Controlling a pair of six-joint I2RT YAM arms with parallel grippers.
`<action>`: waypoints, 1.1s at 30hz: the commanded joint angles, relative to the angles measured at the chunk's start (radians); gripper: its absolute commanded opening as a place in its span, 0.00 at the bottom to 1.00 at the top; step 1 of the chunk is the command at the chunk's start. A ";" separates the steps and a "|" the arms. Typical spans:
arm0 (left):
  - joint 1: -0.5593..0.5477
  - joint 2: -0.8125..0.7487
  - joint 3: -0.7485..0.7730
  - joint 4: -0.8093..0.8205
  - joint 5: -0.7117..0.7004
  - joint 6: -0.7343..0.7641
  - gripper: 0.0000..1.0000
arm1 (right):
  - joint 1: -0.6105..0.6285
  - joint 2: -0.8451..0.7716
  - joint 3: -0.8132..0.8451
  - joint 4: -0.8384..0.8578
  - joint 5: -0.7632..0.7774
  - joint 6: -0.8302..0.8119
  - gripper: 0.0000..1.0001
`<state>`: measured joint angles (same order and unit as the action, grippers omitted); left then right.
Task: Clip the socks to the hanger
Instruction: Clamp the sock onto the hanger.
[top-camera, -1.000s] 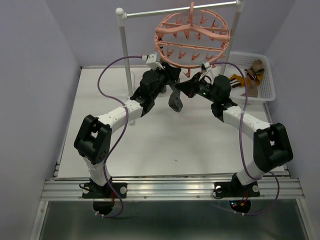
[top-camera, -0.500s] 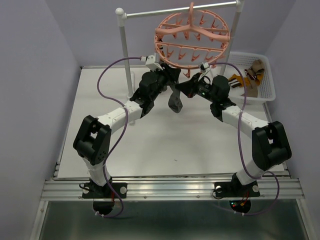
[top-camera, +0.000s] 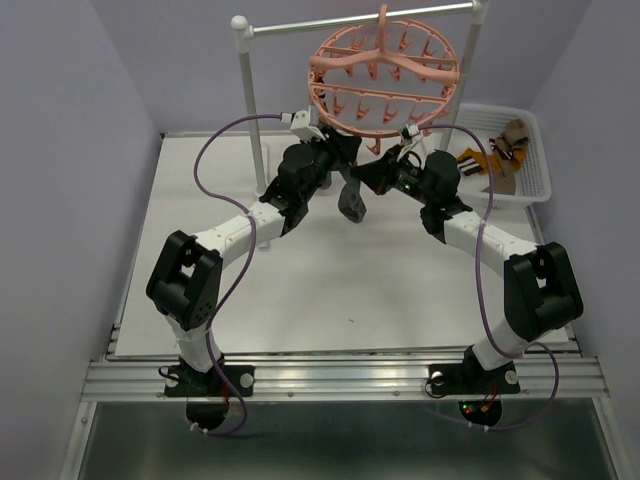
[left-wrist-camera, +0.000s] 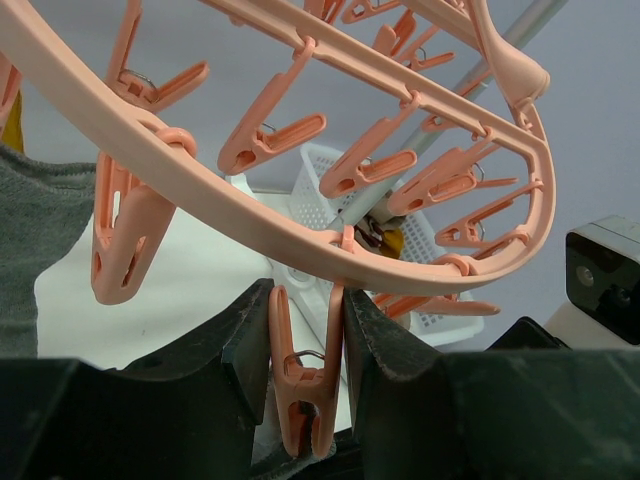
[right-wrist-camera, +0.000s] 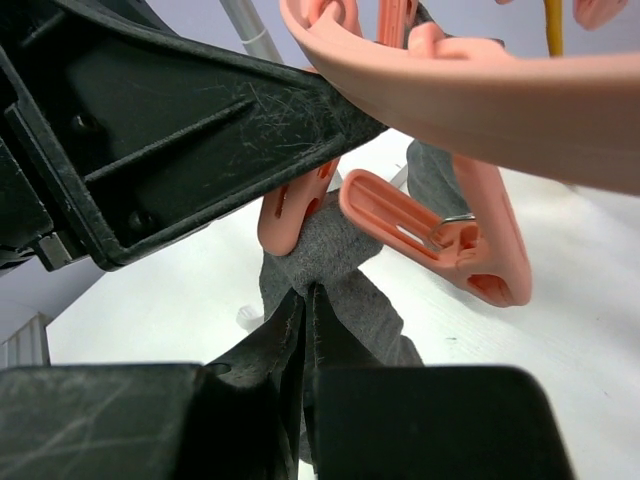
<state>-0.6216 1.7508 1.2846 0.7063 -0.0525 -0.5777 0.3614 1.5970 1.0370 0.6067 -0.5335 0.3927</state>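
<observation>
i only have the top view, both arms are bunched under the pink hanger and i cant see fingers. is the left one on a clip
Observer: Yes. The left wrist view shows the left gripper pinching one pink clip just under the hanger ring.
Operator: and the right, has it got the sock
Observer: The right gripper is shut on the grey sock, with fabric standing up from its fingertips.
Operator: is the sock in the clip yet
Observer: Its top edge touches the clip's tips in the right wrist view; I can't tell whether it is between them.
</observation>
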 joint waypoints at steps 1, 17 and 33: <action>0.008 -0.053 -0.007 0.059 -0.058 -0.010 0.00 | 0.007 -0.016 0.037 0.087 -0.029 0.028 0.01; 0.008 -0.053 -0.014 0.067 -0.063 -0.017 0.00 | 0.007 0.009 0.041 0.165 -0.049 0.144 0.01; 0.008 -0.059 -0.022 0.073 -0.040 -0.031 0.00 | 0.007 0.032 0.067 0.110 -0.028 0.135 0.01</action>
<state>-0.6216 1.7508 1.2755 0.7208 -0.0601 -0.5880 0.3614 1.6207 1.0527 0.6777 -0.5705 0.5282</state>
